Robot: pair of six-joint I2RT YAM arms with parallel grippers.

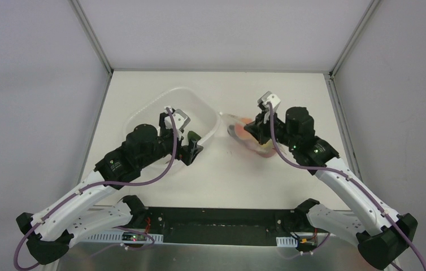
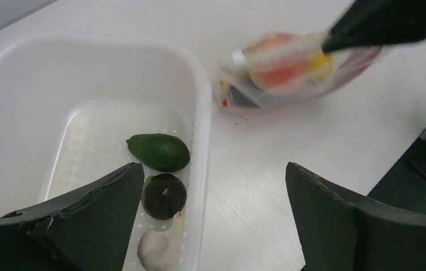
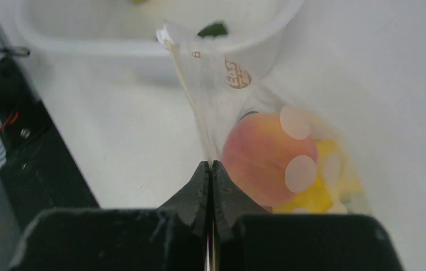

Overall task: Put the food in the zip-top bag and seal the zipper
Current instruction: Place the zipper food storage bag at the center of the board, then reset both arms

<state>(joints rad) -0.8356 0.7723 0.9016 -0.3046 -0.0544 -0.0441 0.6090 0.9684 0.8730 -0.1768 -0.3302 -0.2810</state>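
The zip-top bag (image 1: pixel 243 133) hangs in the air right of the tub, clear with white dots, holding a peach-coloured fruit (image 3: pixel 269 158) and a yellow piece (image 3: pixel 319 193). My right gripper (image 3: pixel 211 165) is shut on the bag's zipper (image 3: pixel 190 97) strip, which runs away from the jaws toward the tub. In the left wrist view the bag (image 2: pixel 290 70) shows blurred. More food sits in the tub: a green fruit (image 2: pixel 159 152), a dark purple one (image 2: pixel 164 196) and a white garlic (image 2: pixel 159 247). My left gripper (image 2: pixel 213 175) stands open and empty above the tub's right rim.
The white rectangular tub (image 1: pixel 143 113) takes up the table's left middle, its rim (image 2: pixel 202 130) close to the bag. The right arm (image 1: pixel 312 149) reaches in from the right. A dark base strip (image 1: pixel 222 223) runs along the near edge.
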